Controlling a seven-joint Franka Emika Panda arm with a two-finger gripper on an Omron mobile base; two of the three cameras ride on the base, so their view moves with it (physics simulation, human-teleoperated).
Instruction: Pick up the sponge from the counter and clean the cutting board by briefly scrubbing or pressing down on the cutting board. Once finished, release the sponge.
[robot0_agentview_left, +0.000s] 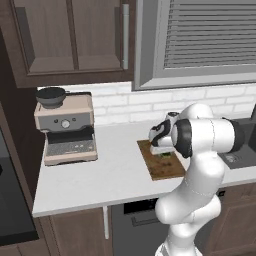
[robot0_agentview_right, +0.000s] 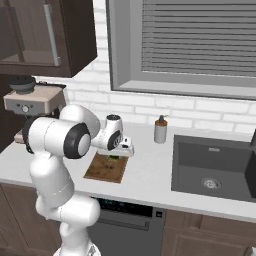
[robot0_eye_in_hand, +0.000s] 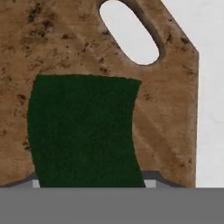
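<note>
The brown wooden cutting board (robot0_agentview_left: 162, 169) (robot0_agentview_right: 104, 170) lies on the light counter (robot0_agentview_left: 115, 170) (robot0_agentview_right: 150, 172), left of the sink. My gripper (robot0_agentview_left: 163, 152) (robot0_agentview_right: 115, 154) points down over the board's far end. It is shut on the sponge (robot0_eye_in_hand: 83, 131), whose dark green top spreads between the finger pads (robot0_eye_in_hand: 150, 183) in the hand view. A sliver of the sponge (robot0_agentview_left: 164, 155) (robot0_agentview_right: 114, 157) shows under the hand, right at the board's surface. The board (robot0_eye_in_hand: 168, 113) lies under the sponge, with its pale oval notch (robot0_eye_in_hand: 129, 33) just beyond.
A coffee machine (robot0_agentview_left: 65, 127) (robot0_agentview_right: 32, 102) stands at the counter's left end. A soap dispenser (robot0_agentview_right: 160, 130) sits by the wall, between the board and the dark sink (robot0_agentview_right: 215, 165) (robot0_agentview_left: 240, 155). Bare counter (robot0_eye_in_hand: 212, 65) runs along the board's edge.
</note>
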